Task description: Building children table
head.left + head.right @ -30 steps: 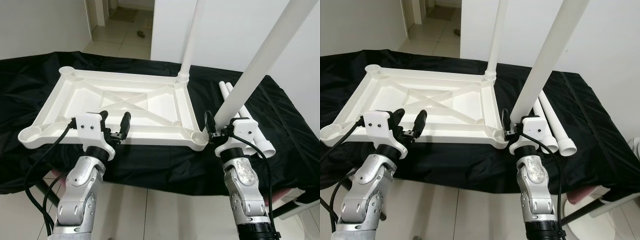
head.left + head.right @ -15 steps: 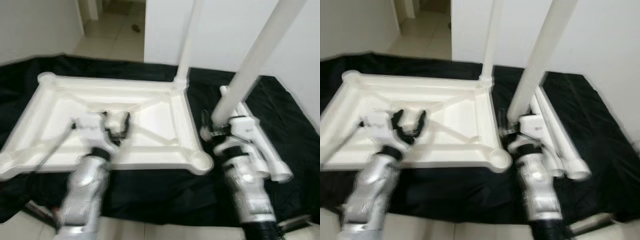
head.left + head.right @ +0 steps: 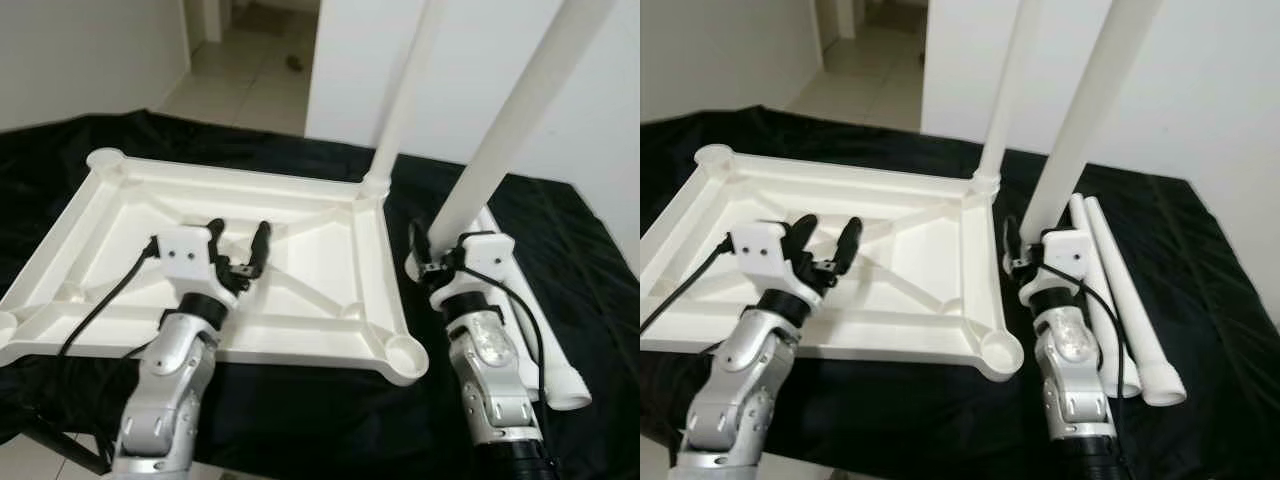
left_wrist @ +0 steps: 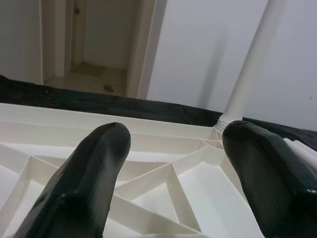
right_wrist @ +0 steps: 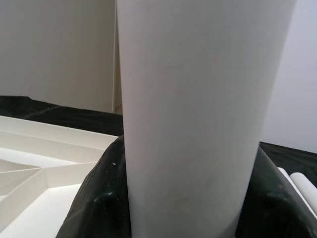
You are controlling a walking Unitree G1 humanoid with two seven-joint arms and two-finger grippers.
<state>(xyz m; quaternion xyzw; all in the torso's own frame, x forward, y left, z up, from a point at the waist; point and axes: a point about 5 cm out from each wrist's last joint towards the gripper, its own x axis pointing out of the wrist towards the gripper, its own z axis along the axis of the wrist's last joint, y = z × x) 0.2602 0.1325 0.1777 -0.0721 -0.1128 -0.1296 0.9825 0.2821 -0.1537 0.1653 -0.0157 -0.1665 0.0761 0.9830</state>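
Head views. White ribbed plastic tabletop (image 3: 300, 215), lying underside up on the black cloth-covered bench (image 3: 1200, 300) so its corner sockets face upward for the legs. One white plastic tube leg (image 3: 405, 95) already stands in the far corner socket, ahead of the right gripper (image 3: 432, 262). That gripper pinches a second white tube leg (image 3: 510, 130) near its lower end, held upright and slightly tilted beside the tabletop's edge; the open near corner socket (image 3: 403, 352) lies just below and inward of it (likely its destination). Two spare white tube legs (image 3: 1120, 300) lie on the cloth just outboard of the right gripper.

Left gripper (image 3: 240, 245) hovers over the tabletop's ribbed middle, fingers spread, holding nothing, probably ready to steady the slab.

Left wrist view. Both black fingers (image 4: 94, 173) apart, ribs beneath, seated leg beyond.

Right wrist view. Held leg seated between the black fingers (image 5: 99, 198), pressed against both.
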